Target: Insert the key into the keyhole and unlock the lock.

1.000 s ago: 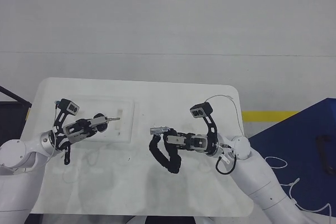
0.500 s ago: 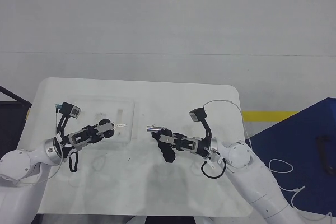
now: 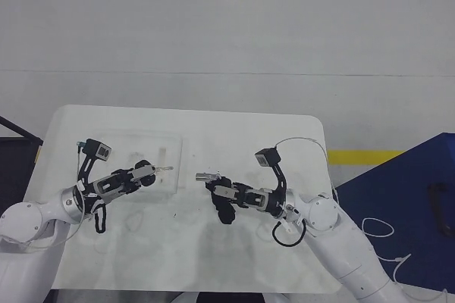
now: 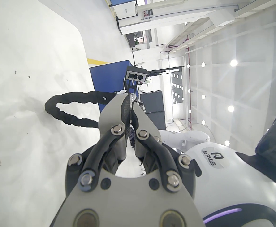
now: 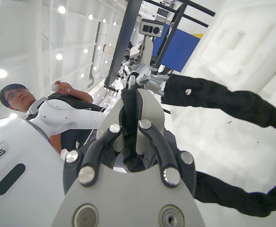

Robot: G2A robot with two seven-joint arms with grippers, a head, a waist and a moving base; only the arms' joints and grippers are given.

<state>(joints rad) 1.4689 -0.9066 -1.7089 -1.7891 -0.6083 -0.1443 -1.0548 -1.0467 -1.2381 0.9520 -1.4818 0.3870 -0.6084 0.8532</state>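
Observation:
My left gripper (image 3: 152, 170) is shut on a thin silver key (image 3: 165, 167) whose blade points right, toward the lock. In the left wrist view the key (image 4: 130, 109) stands edge-on between the closed fingers (image 4: 112, 112). My right gripper (image 3: 219, 188) is shut on the black fabric-covered cable (image 5: 223, 103) of a cable lock. The lock's silver body (image 3: 208, 176) sticks out to the left, facing the key across a short gap. In the right wrist view the silver body (image 5: 152, 81) sits just past the fingertips (image 5: 114, 114). Both are held above the table's middle.
A white foam tray (image 3: 171, 148) lies on the white table (image 3: 288, 136) under and behind the left gripper. The cable's loop (image 3: 226, 211) hangs below the right gripper. A blue block (image 3: 432, 197) stands off the table's right side.
The left gripper has carried the key a little to the right. The right gripper has brought the lock leftward, and the cable loop now looks shorter. The gap between key and lock is smaller.

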